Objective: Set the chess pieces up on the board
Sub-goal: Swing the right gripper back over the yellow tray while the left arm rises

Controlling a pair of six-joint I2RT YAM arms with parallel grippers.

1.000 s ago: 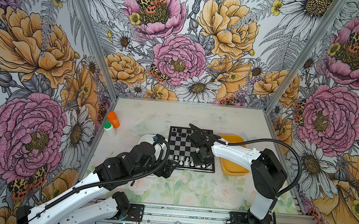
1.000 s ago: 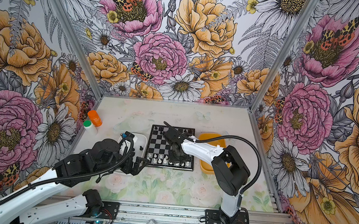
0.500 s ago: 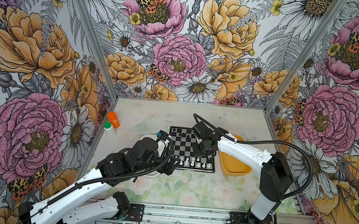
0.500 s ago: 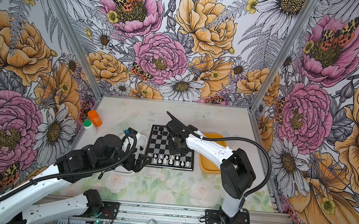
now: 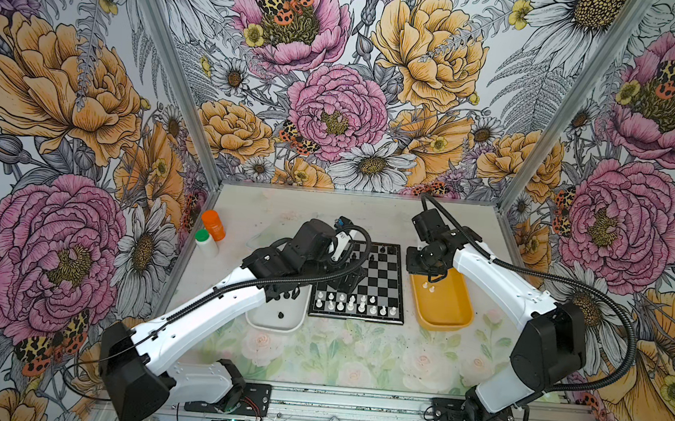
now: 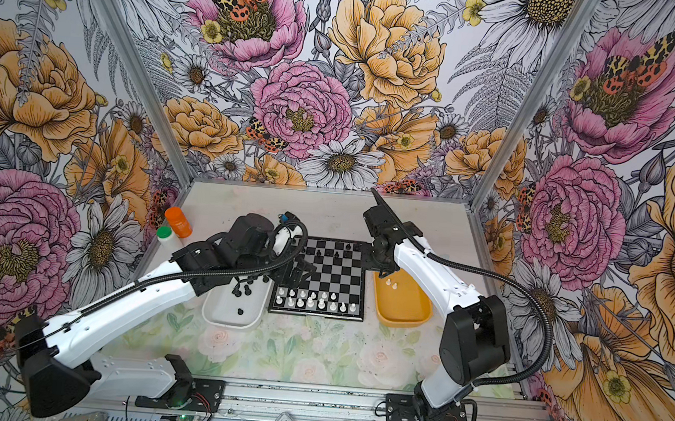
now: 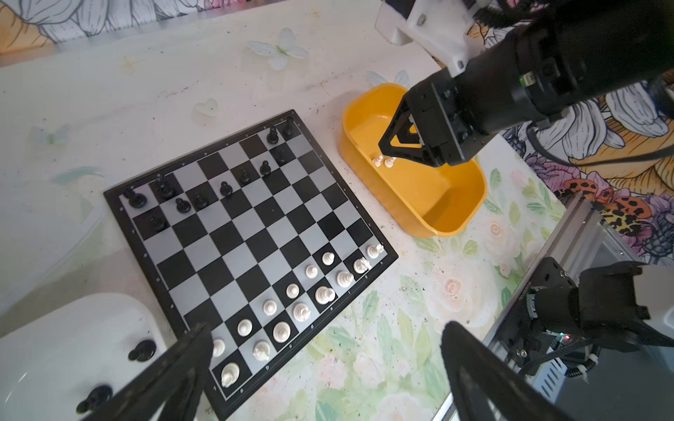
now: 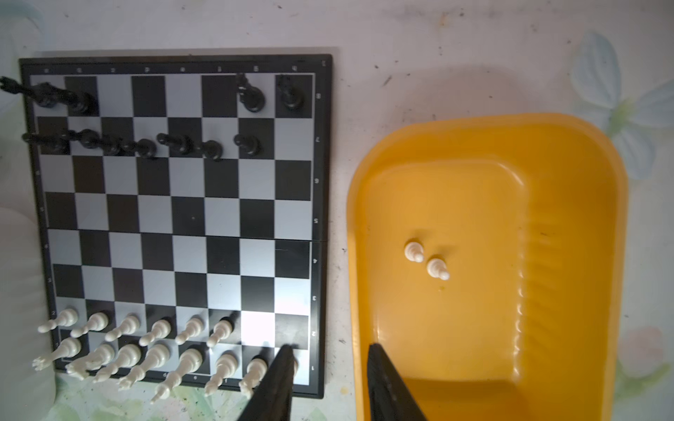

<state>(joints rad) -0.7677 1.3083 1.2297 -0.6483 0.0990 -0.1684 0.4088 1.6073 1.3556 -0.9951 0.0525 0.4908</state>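
Board (image 7: pixel 255 218) partly set, left tool (image 7: pixel 326 330) gaping, empty, right tool (image 8: pixel 328 349) parted over yellow tray (image 8: pixel 572 237)

The flat square chessboard (image 8: pixel 186 218) is showing black and silver chequers inside a thin black border. The tiny glossy black plastic chessmen (image 8: pixel 251 98) are gleaming dark, and the tiny white plastic chessmen (image 7: pixel 281 331) are showing creamy white. The rectangular yellow plastic tray (image 8: pixel 576 255) is glowing warm amber; the rectangular white tray (image 6: pixel 222 309) is looking plain white. The counter (image 5: pixel 335 357) is wearing a faded print of pale pink roses and green leaves. The booth walls (image 5: pixel 336 107) are carrying big pink and orange flowers, white daisies and spotted orange moths, outlined in black.
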